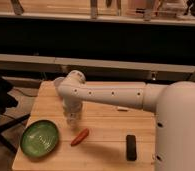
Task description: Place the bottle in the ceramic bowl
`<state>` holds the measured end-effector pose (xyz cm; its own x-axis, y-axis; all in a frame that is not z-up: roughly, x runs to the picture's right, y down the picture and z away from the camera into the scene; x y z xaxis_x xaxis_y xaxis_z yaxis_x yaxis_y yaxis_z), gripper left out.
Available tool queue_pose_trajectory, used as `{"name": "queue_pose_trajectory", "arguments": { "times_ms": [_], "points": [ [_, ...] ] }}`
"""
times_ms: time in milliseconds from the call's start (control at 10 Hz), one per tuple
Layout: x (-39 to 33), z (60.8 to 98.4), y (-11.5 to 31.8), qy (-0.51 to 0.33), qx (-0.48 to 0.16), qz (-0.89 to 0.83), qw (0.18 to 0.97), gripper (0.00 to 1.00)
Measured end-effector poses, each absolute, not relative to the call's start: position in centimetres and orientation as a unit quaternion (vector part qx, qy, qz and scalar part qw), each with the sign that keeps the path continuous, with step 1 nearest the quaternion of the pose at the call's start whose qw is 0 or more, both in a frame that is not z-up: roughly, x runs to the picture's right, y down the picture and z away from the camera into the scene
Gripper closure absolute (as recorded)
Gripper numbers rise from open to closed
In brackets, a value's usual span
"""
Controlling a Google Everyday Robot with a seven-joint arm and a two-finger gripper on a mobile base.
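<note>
The green ceramic bowl (39,139) sits at the front left corner of the wooden table (106,132). My gripper (72,119) points down just right of the bowl's far rim, above the table. A pale slim thing hangs in it, which I take for the white bottle (72,117); it stands upright and is mostly hidden by the fingers. The gripper is beside the bowl, not over it.
A red-orange chili-like piece (80,136) lies just right of the bowl. A black block (131,147) lies at the front right. The white paper cup (57,82) peeks out behind my arm (111,95) at the far left. A small white block (122,108) lies under the arm.
</note>
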<state>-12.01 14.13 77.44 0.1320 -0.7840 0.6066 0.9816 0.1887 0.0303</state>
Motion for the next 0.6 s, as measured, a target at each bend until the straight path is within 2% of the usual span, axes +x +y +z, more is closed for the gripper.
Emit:
{"name": "queue_pose_trajectory", "arguments": {
  "times_ms": [600],
  "points": [
    [-14.3,75.3,16.5,-0.263,-0.181,-0.65,0.69,0.98]
  ]
}}
